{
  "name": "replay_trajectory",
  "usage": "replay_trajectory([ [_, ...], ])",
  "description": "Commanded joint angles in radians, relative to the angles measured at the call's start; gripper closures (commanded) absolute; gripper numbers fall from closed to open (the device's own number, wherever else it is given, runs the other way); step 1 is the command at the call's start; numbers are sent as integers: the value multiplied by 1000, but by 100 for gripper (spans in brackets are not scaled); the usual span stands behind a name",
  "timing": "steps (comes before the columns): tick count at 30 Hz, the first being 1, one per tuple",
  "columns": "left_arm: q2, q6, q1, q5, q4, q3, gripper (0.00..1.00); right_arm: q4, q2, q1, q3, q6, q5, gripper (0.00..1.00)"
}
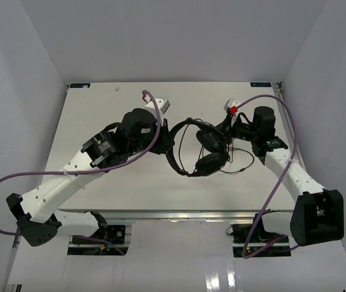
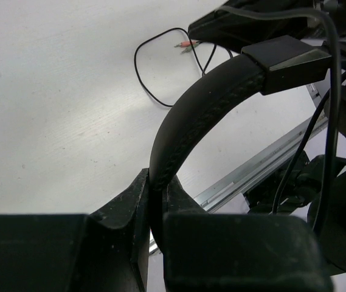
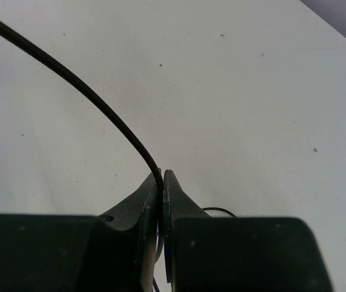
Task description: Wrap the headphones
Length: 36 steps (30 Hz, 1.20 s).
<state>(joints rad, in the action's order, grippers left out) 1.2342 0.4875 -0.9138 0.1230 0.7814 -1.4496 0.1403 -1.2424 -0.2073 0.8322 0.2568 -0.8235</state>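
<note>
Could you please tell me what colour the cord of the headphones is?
Black. The cord shows best in the right wrist view, against the pale table.

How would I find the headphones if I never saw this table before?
Start at the white table, seen from above, and look at its middle. The headphones are there, their headband pinched by the left end effector. They are black, with two round padded earcups and a thin cord, unlike the thick purple cables nearby.
</note>
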Motion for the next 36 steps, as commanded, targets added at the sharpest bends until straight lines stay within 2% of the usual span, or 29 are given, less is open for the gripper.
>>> replay_trajectory([
  [1,36,74,-3,48,-22,-113,100,231,26,6,-62,-197,-107,92],
  [6,107,99,-4,95,33,-234,100,405,-12,1,-142,-350,-166,92],
  [14,189,117,-6,141,123,-356,100,566,-44,-6,-203,-440,-239,92],
  [24,218,132,-5,174,149,-395,100,632,-59,-15,-222,-484,-265,90],
  [31,272,134,-5,219,175,-473,100,663,-80,-36,-224,-511,-275,89],
  [36,307,150,-5,258,195,-527,100,745,-120,-45,-235,-569,-288,87],
])
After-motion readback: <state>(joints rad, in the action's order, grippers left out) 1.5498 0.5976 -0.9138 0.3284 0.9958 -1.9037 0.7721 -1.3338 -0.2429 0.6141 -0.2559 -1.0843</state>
